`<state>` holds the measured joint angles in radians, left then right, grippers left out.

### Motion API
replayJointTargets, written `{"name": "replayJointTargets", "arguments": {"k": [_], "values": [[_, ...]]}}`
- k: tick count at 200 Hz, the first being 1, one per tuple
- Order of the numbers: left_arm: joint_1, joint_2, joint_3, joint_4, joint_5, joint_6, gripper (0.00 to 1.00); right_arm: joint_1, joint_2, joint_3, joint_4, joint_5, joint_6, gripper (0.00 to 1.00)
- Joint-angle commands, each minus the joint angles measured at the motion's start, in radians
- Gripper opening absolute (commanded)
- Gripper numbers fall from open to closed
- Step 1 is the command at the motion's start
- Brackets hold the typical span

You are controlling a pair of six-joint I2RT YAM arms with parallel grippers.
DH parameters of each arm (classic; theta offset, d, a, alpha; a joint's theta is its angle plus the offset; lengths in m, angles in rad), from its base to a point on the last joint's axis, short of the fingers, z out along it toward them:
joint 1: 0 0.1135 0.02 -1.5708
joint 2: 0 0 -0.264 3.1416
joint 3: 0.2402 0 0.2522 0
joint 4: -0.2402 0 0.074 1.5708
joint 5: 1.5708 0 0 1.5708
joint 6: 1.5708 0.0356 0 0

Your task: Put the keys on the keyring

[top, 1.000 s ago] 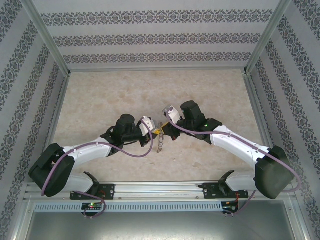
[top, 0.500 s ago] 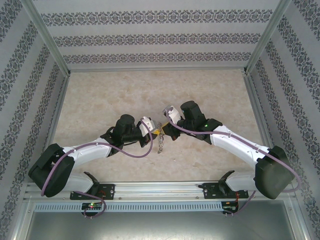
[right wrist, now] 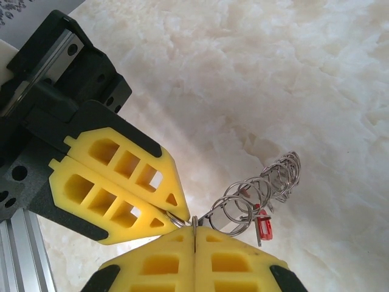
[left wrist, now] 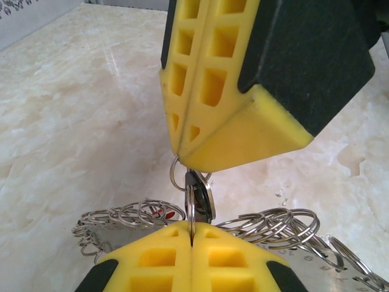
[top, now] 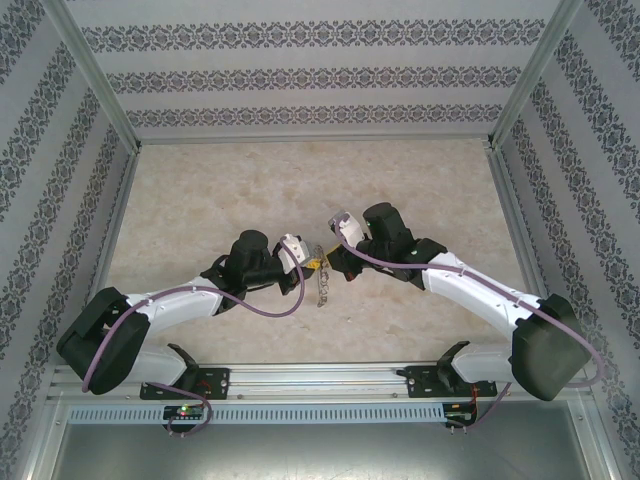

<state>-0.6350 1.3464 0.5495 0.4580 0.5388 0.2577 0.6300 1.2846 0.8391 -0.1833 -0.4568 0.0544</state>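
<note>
L gripper (top: pixel 314 263) & R gripper (top: pixel 331 262) meet tip-to-tip mid-table (top: pixel 200 200); both clamped shut on thin metal of keyring (top: pixel 321 288); rest of its rings trail from tips twd arm bases; dark key (left wrist: pixel 199 193) sits betw. the tips; red-tag key (right wrist: pixel 264 226) dangles among rings.
</note>
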Motion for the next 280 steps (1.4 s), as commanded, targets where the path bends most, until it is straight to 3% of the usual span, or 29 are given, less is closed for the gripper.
{"name": "replayJointTargets", "arguments": {"k": [1,280], "values": [[-0.008,-0.026,-0.011,0.040,0.002,0.010,0.00,-0.016,-0.031,-0.018,0.010,0.025,0.015,0.00],[-0.005,-0.045,-0.057,0.076,-0.024,-0.003,0.00,-0.046,-0.002,-0.019,0.015,0.014,0.041,0.00]]}}
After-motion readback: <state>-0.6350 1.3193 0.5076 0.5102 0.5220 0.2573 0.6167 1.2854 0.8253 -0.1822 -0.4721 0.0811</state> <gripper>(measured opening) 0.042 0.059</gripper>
